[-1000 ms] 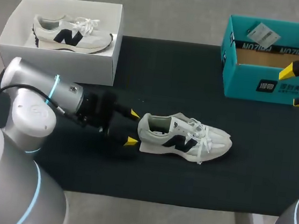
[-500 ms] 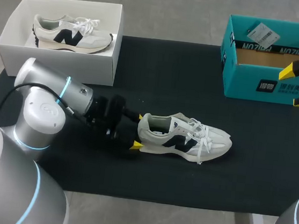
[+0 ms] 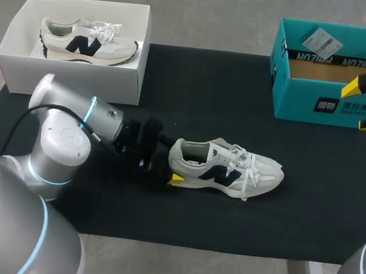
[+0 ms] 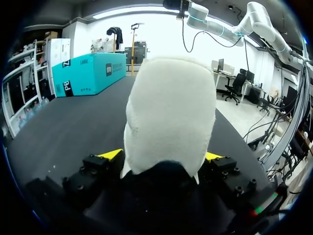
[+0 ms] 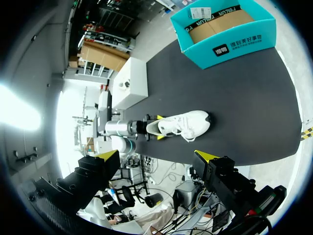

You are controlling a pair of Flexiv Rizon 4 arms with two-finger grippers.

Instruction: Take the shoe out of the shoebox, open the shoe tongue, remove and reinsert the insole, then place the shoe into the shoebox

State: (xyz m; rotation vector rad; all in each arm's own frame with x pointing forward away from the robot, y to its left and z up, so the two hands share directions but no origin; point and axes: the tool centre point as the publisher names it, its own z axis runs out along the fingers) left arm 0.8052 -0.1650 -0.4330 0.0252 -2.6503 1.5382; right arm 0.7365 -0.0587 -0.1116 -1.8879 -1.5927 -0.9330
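A white sneaker (image 3: 226,168) with a dark side logo lies on its sole in the middle of the black mat, toe to the right. My left gripper (image 3: 172,160) is at its heel, open, with one yellow fingertip (image 3: 176,178) showing at the near side and the other hidden behind the heel. In the left wrist view the heel (image 4: 168,112) fills the gap between the two yellow tips of the left gripper (image 4: 161,155). My right gripper (image 3: 365,105) hangs open at the right edge, in front of the teal shoebox (image 3: 335,108), far from the sneaker (image 5: 181,125).
A white box (image 3: 71,75) at the back left holds a second white sneaker (image 3: 88,41). The teal shoebox stands open at the back right with a paper tag (image 3: 323,42) on its rim. The black mat (image 3: 195,85) covers the table.
My left arm has pushed to the right, bringing its fingers from just short of the heel to either side of it. The sneaker and right arm have stayed put.
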